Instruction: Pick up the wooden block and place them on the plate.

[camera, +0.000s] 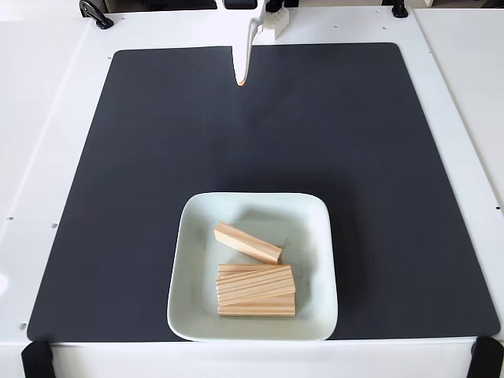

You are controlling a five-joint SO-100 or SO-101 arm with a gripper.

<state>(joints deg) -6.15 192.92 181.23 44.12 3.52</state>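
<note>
The pale mint-green plate (193, 260) sits on the near part of the black mat. Wooden blocks lie inside it. One wooden block (248, 242) lies slanted across the plate's middle. Others are piled flat on one another (256, 285) toward the plate's near rim, the top one slightly skewed. My white gripper (242, 79) hangs at the far edge of the mat, well away from the plate. Its fingers taper together to one orange-tipped point with nothing between them.
A black mat (118, 173) covers most of the white table (47, 118). Black clamps (96, 14) grip the table's far edge, and black corner pieces (36, 359) sit at the near corners. The arm's white base (272, 24) is at the top centre.
</note>
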